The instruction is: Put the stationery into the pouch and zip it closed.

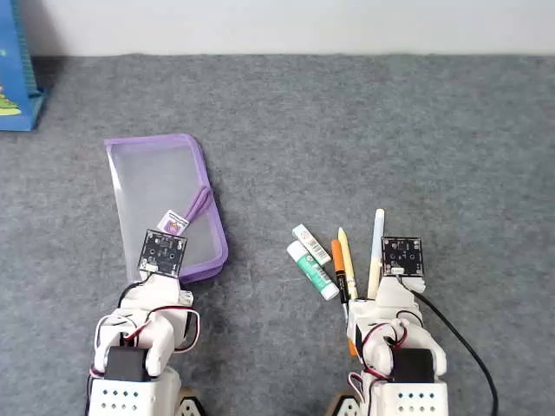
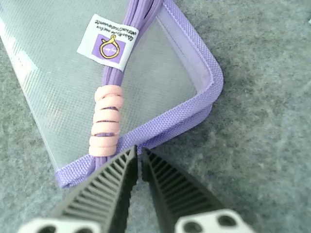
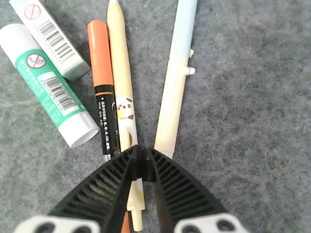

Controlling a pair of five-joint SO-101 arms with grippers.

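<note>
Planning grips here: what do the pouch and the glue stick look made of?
The pouch: clear flexible plastic, probably vinyl, glossy, with a fine grid embossed in it. Its edging: matte woven purple fabric; the weave shows. The glue stick: seemingly hard white plastic tube under a smooth green printed label.

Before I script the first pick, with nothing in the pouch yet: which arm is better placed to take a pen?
Right. The right gripper hangs shut over the cream pen and orange marker; the left gripper sits shut at the pouch edge, apart from them.
</note>
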